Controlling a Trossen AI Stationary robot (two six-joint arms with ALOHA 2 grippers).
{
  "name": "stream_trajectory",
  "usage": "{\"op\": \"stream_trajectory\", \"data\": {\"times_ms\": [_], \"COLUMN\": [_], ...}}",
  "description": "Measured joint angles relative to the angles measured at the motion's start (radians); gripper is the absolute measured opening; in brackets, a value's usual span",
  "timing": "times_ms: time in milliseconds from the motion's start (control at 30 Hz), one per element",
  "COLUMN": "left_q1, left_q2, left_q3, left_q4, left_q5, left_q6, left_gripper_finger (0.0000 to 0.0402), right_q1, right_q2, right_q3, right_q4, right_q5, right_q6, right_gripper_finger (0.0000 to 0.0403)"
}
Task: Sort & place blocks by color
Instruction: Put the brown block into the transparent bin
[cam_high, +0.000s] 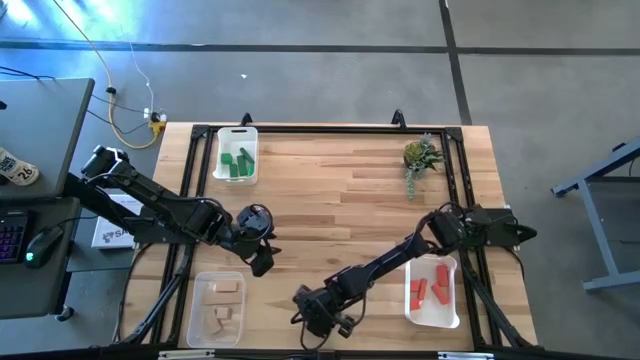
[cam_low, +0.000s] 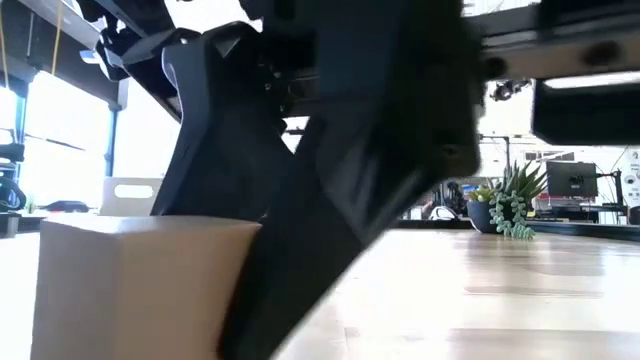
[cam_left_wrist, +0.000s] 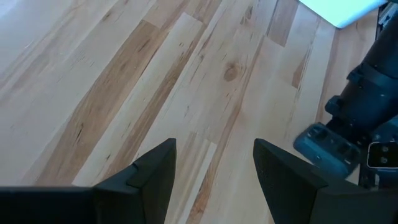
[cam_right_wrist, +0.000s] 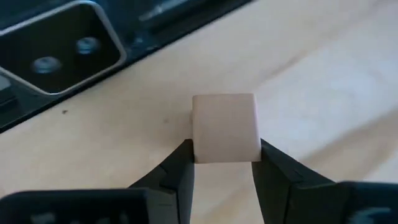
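— What has the right pincer (cam_right_wrist: 225, 163) got?

— A plain tan cube (cam_right_wrist: 225, 135), pinched between its two fingertips, which touch its sides. The pincer is closed only as far as the cube's width. In the high view it sits low and centre in the frame, at the worktop's (cam_high: 340, 200) near edge.

— And the left pincer (cam_left_wrist: 214, 163)?

— Fingers apart, nothing between them, bare wood below. It sits left of centre in the high view.

— The other blocks?

— Green ones in the upper-left tray (cam_high: 237, 156), red ones in the lower-right tray (cam_high: 432, 292), tan ones in the lower-left tray (cam_high: 217, 308).

— Anything obscured?

— The low view is mostly blocked by dark arm parts; the cube fills its lower left.
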Motion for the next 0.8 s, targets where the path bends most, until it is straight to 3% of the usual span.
{"op": "stream_trajectory", "data": {"times_ms": [233, 400, 800], "left_q1": [-0.004, -0.034, -0.247], "left_q2": [0.0, 0.0, 0.0], "left_q3": [0.0, 0.0, 0.0], "left_q4": [0.001, 0.0, 0.001], "left_q5": [0.035, 0.034, -0.015], "left_q6": [0.023, 0.088, 0.106], "left_gripper_finger": [0.0202, 0.0202, 0.0202], "right_q1": [-0.018, -0.041, -0.05], "right_q2": [-0.001, -0.002, -0.002], "right_q3": [0.125, 0.237, 0.4], "right_q4": [-0.175, -0.275, -0.346], "right_q5": [0.106, 0.098, 0.213], "right_q6": [0.08, 0.16, 0.2], "right_gripper_finger": [0.0108, 0.0109, 0.0109]}}
